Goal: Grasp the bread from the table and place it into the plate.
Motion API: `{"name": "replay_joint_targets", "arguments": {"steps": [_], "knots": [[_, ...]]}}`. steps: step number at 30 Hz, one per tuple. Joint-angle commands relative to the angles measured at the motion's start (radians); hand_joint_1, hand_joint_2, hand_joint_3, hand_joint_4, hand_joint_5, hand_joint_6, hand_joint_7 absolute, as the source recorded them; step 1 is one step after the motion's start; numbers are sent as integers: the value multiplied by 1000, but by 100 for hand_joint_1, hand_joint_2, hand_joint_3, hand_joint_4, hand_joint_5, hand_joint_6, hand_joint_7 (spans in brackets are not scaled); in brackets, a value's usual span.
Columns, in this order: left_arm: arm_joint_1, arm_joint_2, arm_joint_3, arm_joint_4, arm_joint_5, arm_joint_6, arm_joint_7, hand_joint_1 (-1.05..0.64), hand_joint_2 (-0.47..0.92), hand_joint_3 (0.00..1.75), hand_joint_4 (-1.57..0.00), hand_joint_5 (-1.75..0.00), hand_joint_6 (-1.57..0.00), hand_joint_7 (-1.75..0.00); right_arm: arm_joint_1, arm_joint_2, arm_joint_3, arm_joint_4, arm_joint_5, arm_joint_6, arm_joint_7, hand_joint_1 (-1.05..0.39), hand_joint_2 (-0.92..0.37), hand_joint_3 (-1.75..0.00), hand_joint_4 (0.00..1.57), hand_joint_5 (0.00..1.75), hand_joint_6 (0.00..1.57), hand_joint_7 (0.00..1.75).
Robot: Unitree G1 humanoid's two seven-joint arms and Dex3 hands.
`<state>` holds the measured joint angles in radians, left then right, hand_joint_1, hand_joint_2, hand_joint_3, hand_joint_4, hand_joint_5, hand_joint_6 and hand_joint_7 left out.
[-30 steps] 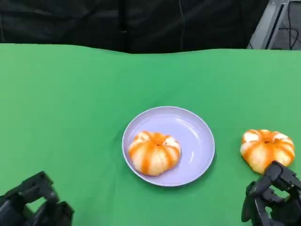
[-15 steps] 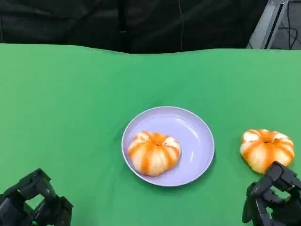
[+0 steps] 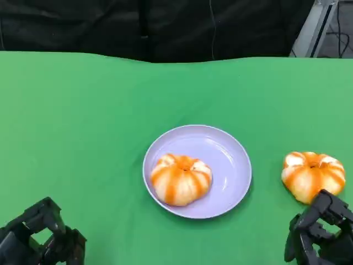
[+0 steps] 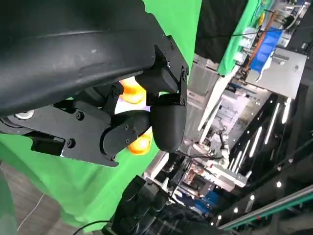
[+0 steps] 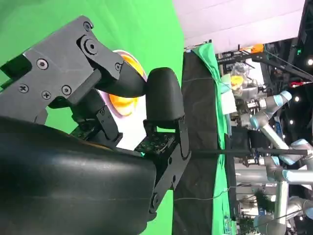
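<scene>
One bread [image 3: 181, 179] in plate [image 3: 229, 160]; second bread [image 3: 313, 174] near right hand [image 3: 320, 234].

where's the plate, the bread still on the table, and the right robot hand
plate [image 3: 231, 160], head view, bare inner surface right of the bread lying in it
bread on the table [image 3: 313, 174], head view, top centre of the loaf
right robot hand [image 3: 319, 232], head view, middle of the black fingers

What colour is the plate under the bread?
Pale lilac plate, clearest in the head view.
</scene>
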<state>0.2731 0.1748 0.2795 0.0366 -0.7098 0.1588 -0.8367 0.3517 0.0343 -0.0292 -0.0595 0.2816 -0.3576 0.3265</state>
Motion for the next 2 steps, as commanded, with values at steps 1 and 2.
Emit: {"name": "replay_joint_targets", "arguments": {"steps": [1, 2], "knots": [[-1, 3, 8, -8, 8, -16, 7, -15, 84, 69, -87, -175, -78, -169, 0, -17, -9, -7, 4, 3, 0, -14, -50, -128, 91, 175, 79, 161], [1, 0, 10, -11, 2, -8, 14, -15, 83, 69, -87, -175, -78, -169, 0, -16, -9, -5, 6, 0, 2, -14, -50, -128, 91, 175, 79, 161]]}}
